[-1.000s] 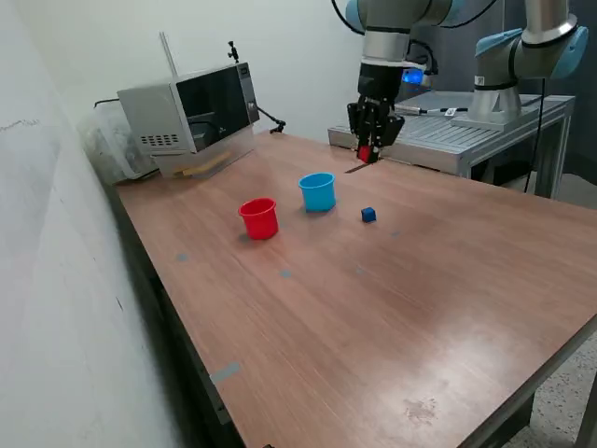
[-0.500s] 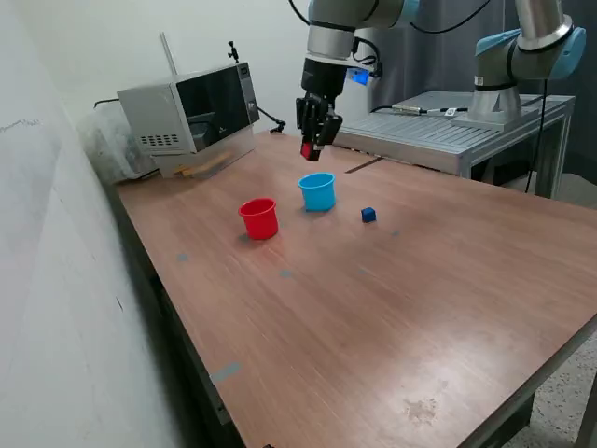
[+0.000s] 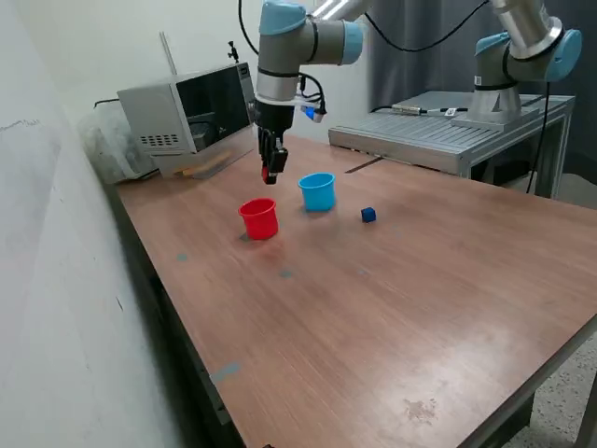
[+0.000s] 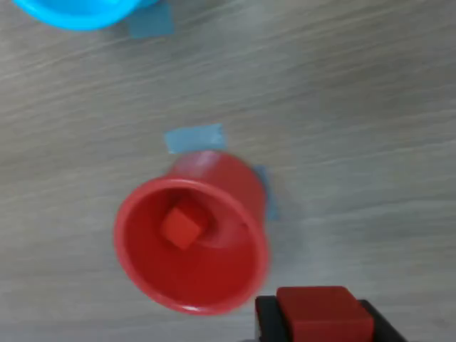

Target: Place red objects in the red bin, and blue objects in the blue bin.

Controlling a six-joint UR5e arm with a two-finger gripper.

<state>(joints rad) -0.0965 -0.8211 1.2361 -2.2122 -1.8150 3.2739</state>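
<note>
The big brown wooden table (image 3: 392,308) is mostly bare at its near end. Farther back stands the small round red plastic cup (image 3: 259,218), upright, with one small red cube (image 4: 181,229) lying flat inside on its bottom. Bits of blue tape (image 4: 194,137) stick to the wood just beside this cup. Right of it in the exterior view, and a little farther back, stands the small round light blue plastic cup (image 3: 317,191). Right again, a small dark blue cube (image 3: 368,215) sits alone on the wood, apart from both cups.

A second ago the robot's black two-finger gripper (image 3: 270,174) was far back on the right, past the light blue cup. Now it has swung left and hangs just above and behind the red cup. It pinches a second small red cube (image 4: 324,313) between its fingers. Behind it all sits a white microwave oven (image 3: 189,112).
</note>
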